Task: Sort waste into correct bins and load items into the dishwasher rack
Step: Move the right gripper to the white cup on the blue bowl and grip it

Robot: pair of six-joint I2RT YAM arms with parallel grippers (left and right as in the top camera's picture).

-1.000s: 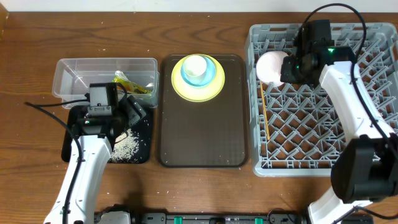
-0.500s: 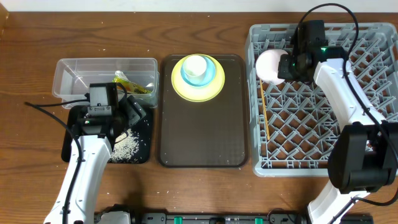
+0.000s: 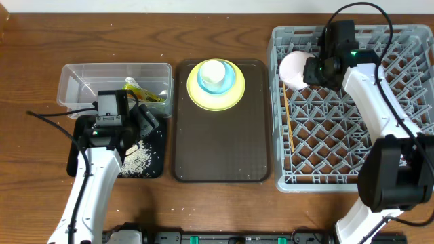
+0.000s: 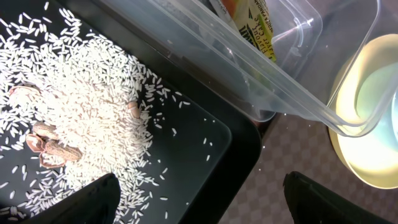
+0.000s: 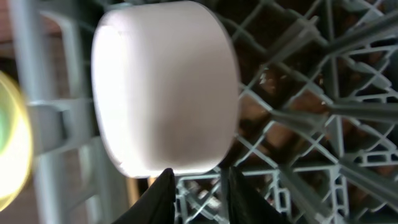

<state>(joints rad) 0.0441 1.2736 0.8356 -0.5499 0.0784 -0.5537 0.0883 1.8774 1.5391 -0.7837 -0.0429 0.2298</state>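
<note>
Far left, the left arm reaches up from the table's near edge and its left gripper hangs low over the black tray, fingers spread wide with nothing between them. Under it the rice grains lie heaped in that tray, with a few brownish shell-looking bits mixed in. Just behind the tray, touching it, is the clear tub with the green-and-orange snack wrapper inside. In the middle there's the brown serving tray; at its far end sit the yellow plate, the light blue bowl on it, and the white cup in the bowl. On the right, the right arm stretches across the dishwasher rack, wrist turned toward the rack's far left corner. The white bowl sits tipped on edge there among the pegs. The right gripper has its fingers a little apart right at the bowl's rim; can't tell if it's gripping. The chopsticks lie along the rack's left side.
</note>
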